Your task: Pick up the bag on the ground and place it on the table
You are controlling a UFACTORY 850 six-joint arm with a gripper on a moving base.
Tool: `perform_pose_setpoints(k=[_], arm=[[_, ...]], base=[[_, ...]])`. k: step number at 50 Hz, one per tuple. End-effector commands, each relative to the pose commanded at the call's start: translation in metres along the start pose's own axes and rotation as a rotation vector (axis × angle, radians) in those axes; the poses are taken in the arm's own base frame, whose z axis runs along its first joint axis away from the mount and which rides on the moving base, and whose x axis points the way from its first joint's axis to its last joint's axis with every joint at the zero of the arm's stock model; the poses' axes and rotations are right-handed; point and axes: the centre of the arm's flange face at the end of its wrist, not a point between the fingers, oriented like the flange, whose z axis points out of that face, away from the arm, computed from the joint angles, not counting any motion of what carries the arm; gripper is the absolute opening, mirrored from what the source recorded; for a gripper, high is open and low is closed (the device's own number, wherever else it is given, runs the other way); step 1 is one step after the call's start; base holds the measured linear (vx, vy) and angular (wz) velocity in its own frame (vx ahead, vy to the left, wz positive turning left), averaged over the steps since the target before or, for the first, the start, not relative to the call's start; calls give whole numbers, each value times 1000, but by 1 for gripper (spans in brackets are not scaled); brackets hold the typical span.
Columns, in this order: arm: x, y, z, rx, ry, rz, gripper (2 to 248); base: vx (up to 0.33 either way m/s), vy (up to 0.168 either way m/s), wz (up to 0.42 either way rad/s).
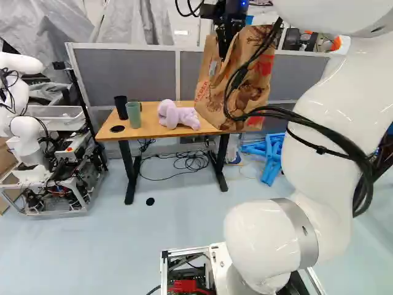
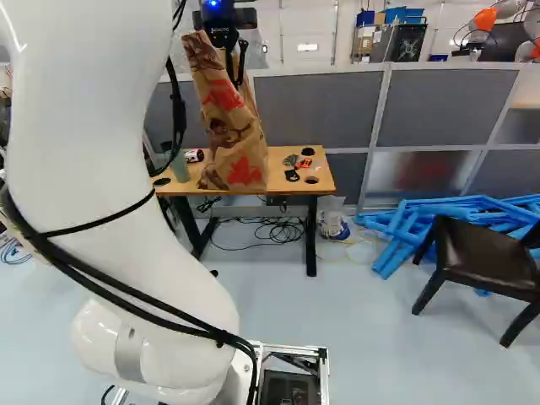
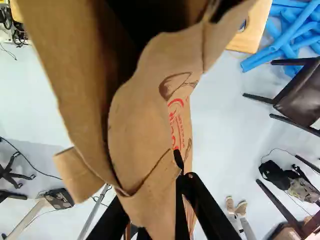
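Nearest camera: white arm (image 2: 93,110), reaching up and ahead
Bag: brown paper bag (image 2: 228,126), hanging in the air, off the floor (image 2: 337,337), slightly tilted, mouth open
Fingers (image 3: 197,197): closed on bag's rim, paper pinched between them
Bag vs desk (image 1: 144,126): overlaps it in both base views, floor shows under it in wrist view; probably short of the desktop, height margin can't tell
Risk, edge: bottom may catch desk's front edge if driven ahead too low
Risk, grip: rim only, thin paper; could tear or slip if contents are heavy (contents not visible)
Risk, clutter: swinging bag could knock purple plush toy (image 1: 178,115), green cup (image 1: 133,114) or black cup (image 1: 121,107)
Risk, release: soft base, may topple if let go tilted or half over the edge
Desk surface: wood top, dark legs; red-and-white can (image 2: 194,155), small dark items (image 2: 292,175) too
Room: grey partition (image 2: 321,101) behind desk, cables (image 2: 278,232) underneath, blue pieces (image 2: 456,219) and dark chair (image 2: 481,261) at right of right base view
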Motion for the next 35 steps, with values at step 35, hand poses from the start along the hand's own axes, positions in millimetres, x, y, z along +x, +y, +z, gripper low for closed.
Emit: perform_pose_setpoints(k=[35], arm=[[0,0,0,0,0,0,21]], base=[[246,0,-20]])
